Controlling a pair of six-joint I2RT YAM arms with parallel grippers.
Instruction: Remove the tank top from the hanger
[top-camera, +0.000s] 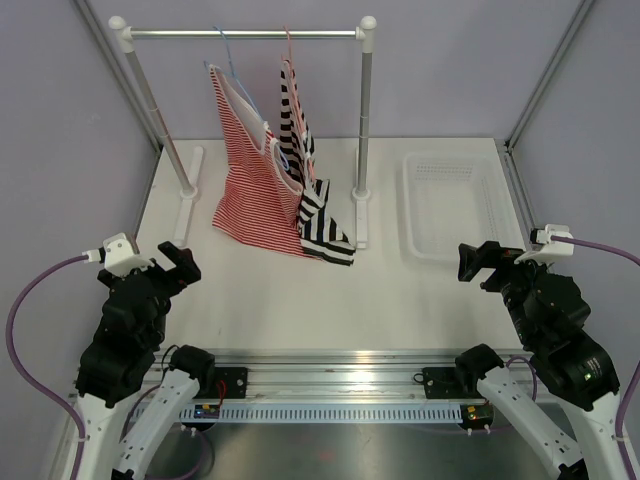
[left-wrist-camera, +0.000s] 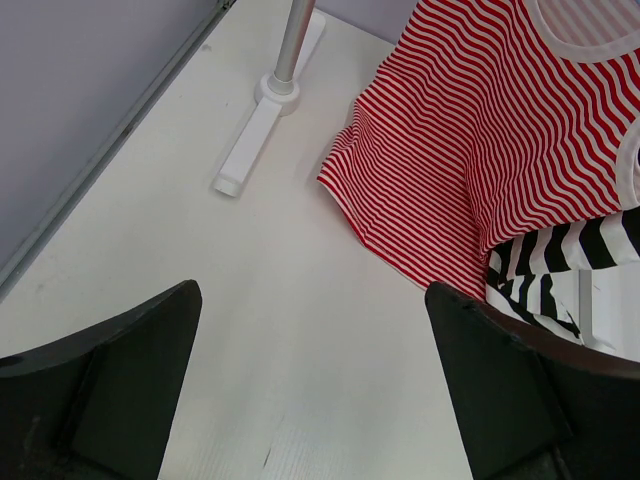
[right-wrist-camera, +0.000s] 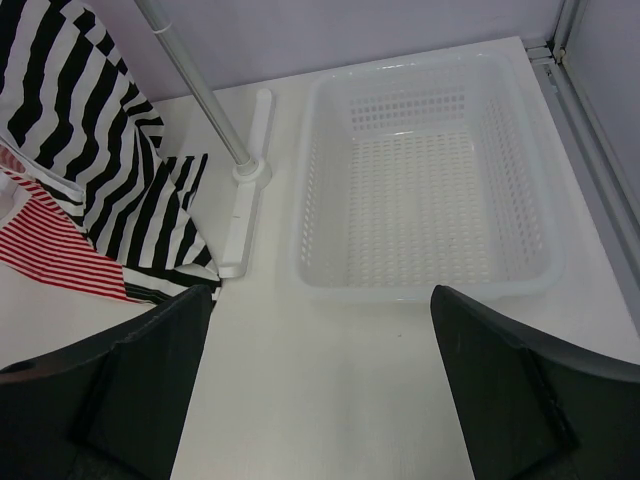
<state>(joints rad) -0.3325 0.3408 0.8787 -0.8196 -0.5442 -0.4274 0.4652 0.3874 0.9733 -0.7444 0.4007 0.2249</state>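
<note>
Table (top-camera: 260, 300): one, white. Rack (top-camera: 240, 33): one, rail far ahead of both jaws, high.

Basket (right-wrist-camera: 420, 200): one, bare, just ahead of the right jaws.

Tops: two.
- Red top (top-camera: 250, 190) hangs ahead of the left jaws.
- Tank top (top-camera: 298, 120) hangs beside it. It is ahead and right of your left jaws, ahead and left of your right jaws, and well apart from both. Its hem lies slumped on the table by the rack's right foot.

Hangers: two. Pink hanger (top-camera: 288, 48) carries the tank top, and only its hook shows clearly. Blue hanger (top-camera: 225, 50) carries the red top.

Grippers: two. Left gripper (left-wrist-camera: 310, 390) has its jaws spread and holds nothing. Right gripper (right-wrist-camera: 320, 390) is the same.

Handling, my read:
- The cloth is light, limp and stretchy. It will fold under a pinch and give no resistance.
- The hanger looks thin and light, so expect it to swing or lift off the rail if you tug.
- The hem is your nearest hold, but pulling there likely drags the hanger too.
- Better to pinch a strap at the shoulder and slip it over the hanger's end, with your other jaws steadying the frame.
- Mind the red top, which touches the tank top's left side.
</note>
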